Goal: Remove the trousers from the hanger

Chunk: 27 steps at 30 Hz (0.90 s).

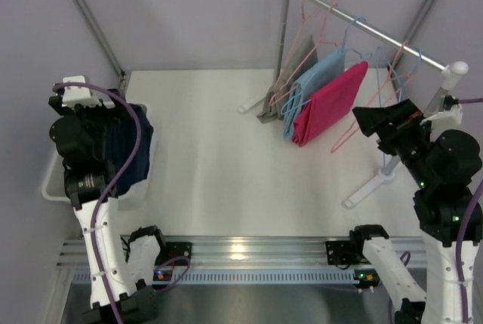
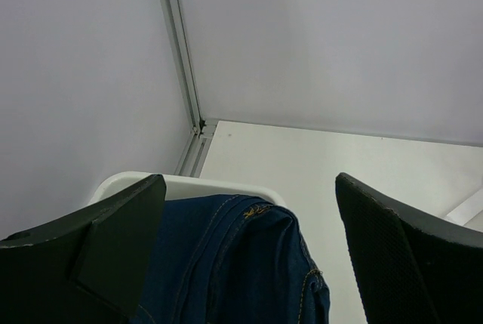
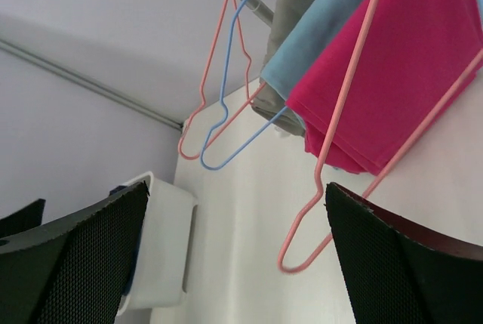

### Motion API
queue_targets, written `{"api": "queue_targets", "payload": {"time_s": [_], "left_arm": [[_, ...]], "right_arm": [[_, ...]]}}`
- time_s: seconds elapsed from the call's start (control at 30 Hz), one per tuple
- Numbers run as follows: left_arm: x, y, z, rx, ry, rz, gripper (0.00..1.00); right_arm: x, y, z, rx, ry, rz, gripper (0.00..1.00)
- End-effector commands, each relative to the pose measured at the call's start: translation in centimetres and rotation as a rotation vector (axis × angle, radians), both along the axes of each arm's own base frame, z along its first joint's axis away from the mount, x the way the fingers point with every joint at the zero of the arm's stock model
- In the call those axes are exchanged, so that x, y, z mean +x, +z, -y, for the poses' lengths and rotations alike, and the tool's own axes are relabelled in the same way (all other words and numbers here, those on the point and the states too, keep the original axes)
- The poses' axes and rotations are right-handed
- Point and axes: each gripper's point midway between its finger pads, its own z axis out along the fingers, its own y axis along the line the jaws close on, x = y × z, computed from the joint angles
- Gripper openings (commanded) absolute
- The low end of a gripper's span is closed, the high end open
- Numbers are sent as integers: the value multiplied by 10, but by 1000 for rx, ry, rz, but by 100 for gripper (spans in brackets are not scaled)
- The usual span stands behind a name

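Magenta pink trousers (image 1: pixel 330 103) hang folded over a blue hanger on the rack rail (image 1: pixel 362 26); they also show in the right wrist view (image 3: pixel 400 60). Navy blue trousers (image 1: pixel 140 140) lie draped in the white bin (image 1: pixel 51 180) at the left, and show close up in the left wrist view (image 2: pixel 226 263). The black speckled trousers are out of view. My left gripper (image 1: pixel 113 124) (image 2: pixel 249 182) is open and empty just above the navy trousers. My right gripper (image 1: pixel 364 120) (image 3: pixel 238 188) is open and empty, just right of the magenta trousers, next to an empty pink hanger (image 3: pixel 332 158).
A light blue garment (image 1: pixel 313 82) and a grey one (image 1: pixel 300 56) hang left of the magenta trousers. Several empty pink and blue hangers (image 3: pixel 226 112) hang on the rail. The rack's white foot (image 1: pixel 370 184) lies on the table by my right arm. Walls enclose the table.
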Motion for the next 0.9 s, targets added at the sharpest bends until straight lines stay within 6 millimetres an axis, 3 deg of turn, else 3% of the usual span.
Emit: {"api": "queue_targets", "payload": {"time_s": [0.0, 0.17, 0.3, 0.37, 0.43, 0.57, 0.73, 0.87], "left_arm": [[-6, 26, 7, -8, -25, 79, 99], [-6, 26, 7, -15, -27, 75, 99], [-8, 26, 7, -9, -21, 78, 99], [-8, 25, 7, -9, -21, 76, 99], [-8, 24, 6, -13, -20, 75, 99], [-5, 22, 6, -25, -20, 73, 99], [-3, 19, 5, -29, -20, 66, 99], [-6, 19, 5, -18, -13, 64, 99]], "right_arm": [[-11, -15, 10, -91, -23, -66, 99], [-21, 5, -13, -78, 110, 31, 100], [-23, 56, -32, -49, 219, 230, 99], [-23, 72, -39, -35, 263, 270, 97], [-8, 76, -41, -24, 270, 261, 93], [27, 64, -47, 20, 276, 182, 85], [68, 57, -69, 19, 250, 139, 76], [93, 58, -82, 33, 202, 138, 61]]}}
